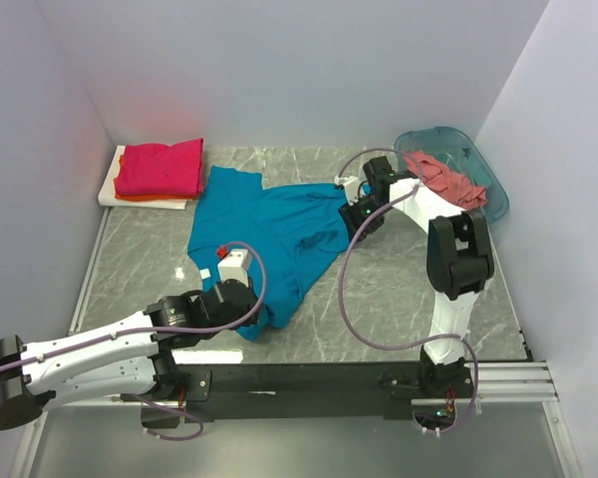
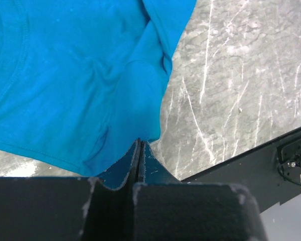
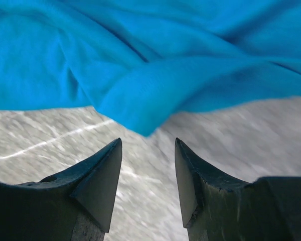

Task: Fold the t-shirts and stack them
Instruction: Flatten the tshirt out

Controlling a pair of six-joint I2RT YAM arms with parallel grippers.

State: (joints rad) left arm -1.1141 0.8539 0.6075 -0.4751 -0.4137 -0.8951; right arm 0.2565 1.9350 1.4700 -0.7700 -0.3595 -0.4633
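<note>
Three shirts sit in the stack (image 1: 159, 171); two are left.
The left tool (image 2: 139, 146) is shut, pinching the blue shirt (image 1: 269, 234). The right tool (image 3: 148, 165) is open and empty beside it. The pink shirt (image 1: 447, 179) waits.

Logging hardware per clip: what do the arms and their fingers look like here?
The left arm and right arm have white shells with black joints. A thin purple cable loops along each. The fingers are dark, tapering to points.
</note>
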